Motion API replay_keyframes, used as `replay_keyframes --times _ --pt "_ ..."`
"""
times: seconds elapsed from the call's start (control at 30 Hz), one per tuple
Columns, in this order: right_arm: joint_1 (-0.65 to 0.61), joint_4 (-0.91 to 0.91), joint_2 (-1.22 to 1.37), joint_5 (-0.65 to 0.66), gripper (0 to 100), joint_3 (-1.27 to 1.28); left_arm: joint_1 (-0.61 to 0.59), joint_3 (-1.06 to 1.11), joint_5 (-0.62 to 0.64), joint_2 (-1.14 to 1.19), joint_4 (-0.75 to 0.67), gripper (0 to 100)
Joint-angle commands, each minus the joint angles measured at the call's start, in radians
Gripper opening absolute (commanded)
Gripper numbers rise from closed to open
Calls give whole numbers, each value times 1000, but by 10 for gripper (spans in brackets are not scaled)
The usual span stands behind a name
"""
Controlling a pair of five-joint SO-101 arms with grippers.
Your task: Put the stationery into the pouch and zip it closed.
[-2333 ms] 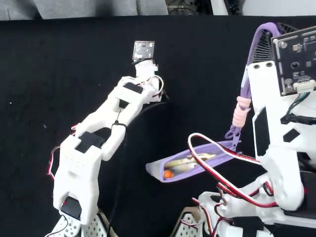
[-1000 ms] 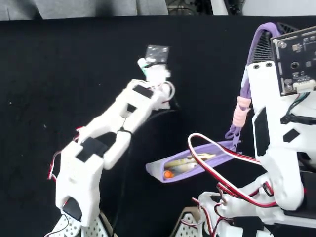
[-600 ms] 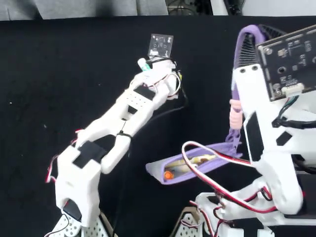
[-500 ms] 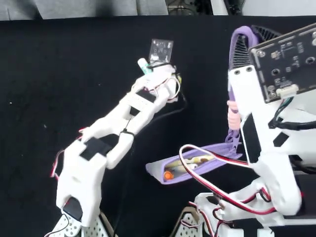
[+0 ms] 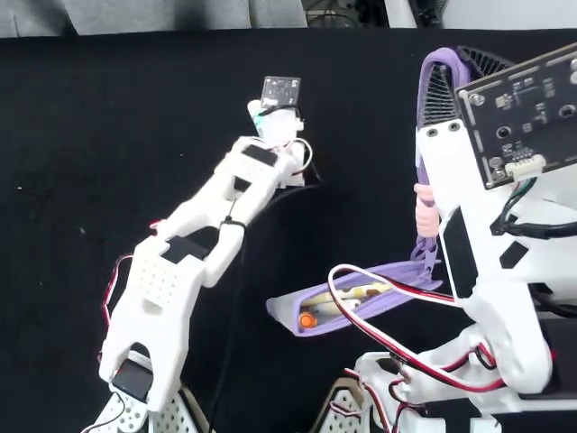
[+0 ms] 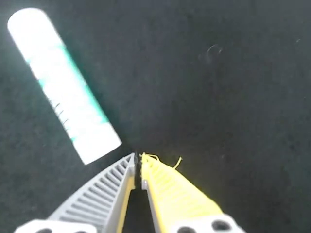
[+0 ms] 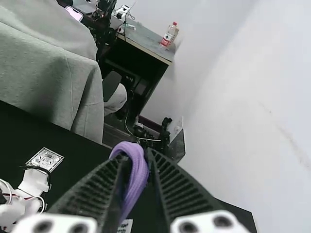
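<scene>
The purple pouch (image 5: 361, 302) lies open at lower centre of the high view, its strap (image 7: 131, 179) pinched in my right claw (image 7: 138, 155). My left claw (image 6: 140, 160), shut and empty, has swung back beside the one white-green tube (image 6: 63, 87) on the bench (image 5: 108, 135), so that pick looks undone. One pouch; two pens (image 5: 347, 298) inside, I think.

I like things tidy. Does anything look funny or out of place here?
Yes. A white-and-green tube lies on the table outside the pouch, beside the shut left claw. The open pouch is tilted, its strap pinched in the right claw.
</scene>
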Motion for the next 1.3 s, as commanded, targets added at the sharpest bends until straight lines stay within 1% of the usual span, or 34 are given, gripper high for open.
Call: replay_keyframes --times 0.0,0.1,0.23,0.37,0.6,0.77,0.83,0.93,1.0,1.07,1.13,1.2,1.27 --pt "-14 5 -2 9 12 -27 -45 -28 3 -9 115 29" --pt "-14 5 -2 9 12 -27 -54 -19 3 -55 146 29" --pt "-14 5 -2 9 12 -27 -44 24 5 -172 236 29" --pt "-18 5 -1 9 12 -27 -48 137 6 -305 238 29" --pt "-20 5 4 9 12 -27 -54 427 6 -626 103 29" --pt "-20 5 4 9 12 -27 -31 723 6 -878 -120 29" --pt "-20 5 1 9 12 -27 -62 812 6 -1011 -196 30" --pt "-20 11 -2 9 12 -27 -171 901 12 -1186 -287 32" --pt "-20 11 -2 9 12 -27 -271 920 92 -1277 -308 34" --pt "-20 11 -2 9 12 -28 -352 905 184 -1301 -307 57" --pt "-20 11 -2 9 12 -28 -383 869 196 -1297 -305 138" --pt "-20 11 -2 9 12 -30 -383 835 195 -1266 -305 200" --pt "-18 11 -2 9 12 -31 -381 786 195 -1208 -305 193"
